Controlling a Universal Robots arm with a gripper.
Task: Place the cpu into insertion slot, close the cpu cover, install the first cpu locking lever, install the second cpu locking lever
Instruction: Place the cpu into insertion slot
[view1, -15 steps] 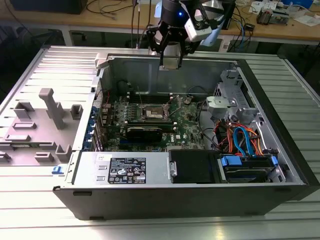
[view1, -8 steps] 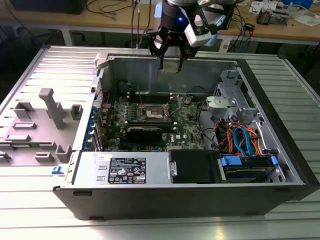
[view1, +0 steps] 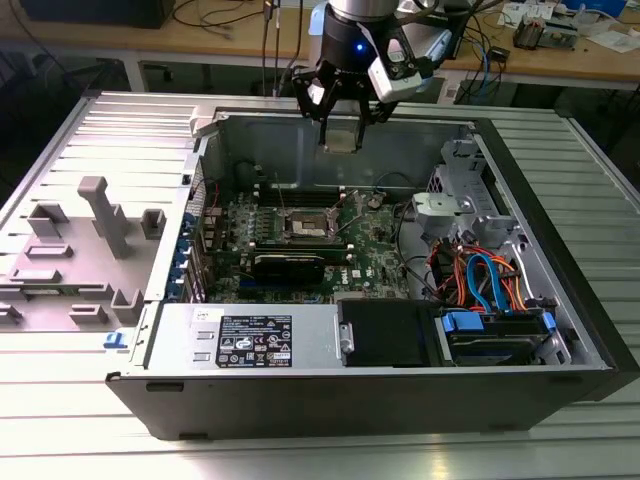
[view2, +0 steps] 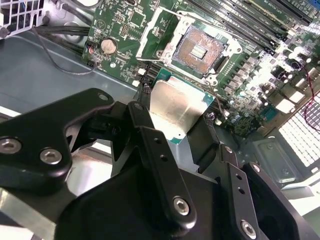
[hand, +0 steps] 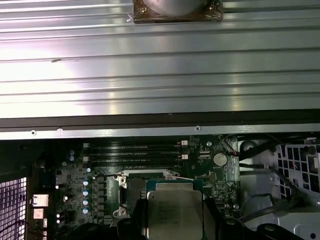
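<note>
Gripping the cpu (hand: 175, 215), the tool (view2: 174, 117) hovers near the insertion slot (view2: 198, 50).

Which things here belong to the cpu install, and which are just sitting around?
In the job: cpu, held by the gripper; insertion slot, uncovered and empty.
Lying about: coin battery; memory slots; orange and blue cables; grey plastic bracket.
</note>
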